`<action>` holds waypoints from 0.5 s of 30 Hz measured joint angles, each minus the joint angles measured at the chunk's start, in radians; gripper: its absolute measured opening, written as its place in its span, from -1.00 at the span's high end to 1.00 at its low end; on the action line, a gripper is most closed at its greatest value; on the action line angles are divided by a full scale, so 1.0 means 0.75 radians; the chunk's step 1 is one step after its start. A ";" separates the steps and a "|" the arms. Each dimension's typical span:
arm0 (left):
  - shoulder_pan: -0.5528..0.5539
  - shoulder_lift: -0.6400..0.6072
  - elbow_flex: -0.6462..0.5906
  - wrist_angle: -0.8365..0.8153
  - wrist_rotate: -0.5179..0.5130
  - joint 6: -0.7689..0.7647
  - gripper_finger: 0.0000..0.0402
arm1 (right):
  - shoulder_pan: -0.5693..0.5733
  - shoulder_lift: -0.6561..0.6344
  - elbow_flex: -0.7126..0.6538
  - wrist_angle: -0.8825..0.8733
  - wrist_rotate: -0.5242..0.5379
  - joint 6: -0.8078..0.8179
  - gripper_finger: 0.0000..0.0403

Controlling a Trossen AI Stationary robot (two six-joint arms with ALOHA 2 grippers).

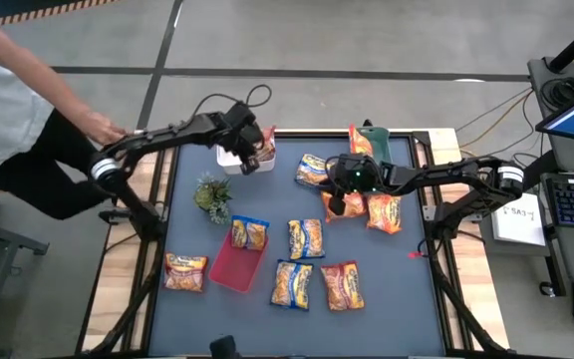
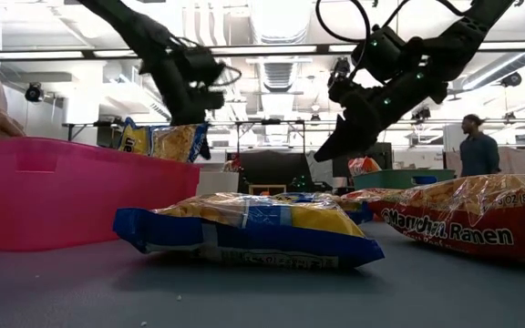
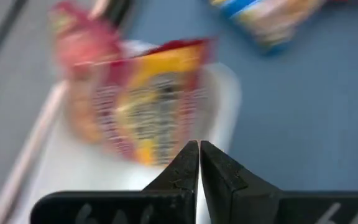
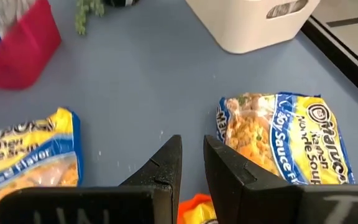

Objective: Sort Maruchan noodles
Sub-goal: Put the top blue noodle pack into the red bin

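Observation:
Several Maruchan noodle packets lie flat on the blue-grey table, among them a blue-trimmed one and a red-trimmed one. A red-trimmed packet stands on edge inside the white bin. My left gripper hangs shut just above that bin with nothing between its fingers. My right gripper hovers right of centre over an orange packet. Its fingers stand a narrow gap apart with nothing between the tips. Beyond them lies a blue-trimmed packet.
A red tray at near left holds a blue-trimmed packet. A small green plant stands beside it. A green bin sits at the far right. A person's hand reaches in by the left arm's base.

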 joint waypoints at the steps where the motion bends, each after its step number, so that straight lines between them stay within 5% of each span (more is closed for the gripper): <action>1: -0.016 -0.041 -0.030 0.026 0.047 -0.026 1.00 | 0.001 0.000 0.000 0.010 0.000 0.023 0.72; 15: -0.424 -0.497 -0.517 0.718 0.091 -0.226 1.00 | 0.092 -0.002 0.018 0.138 -0.003 0.277 0.72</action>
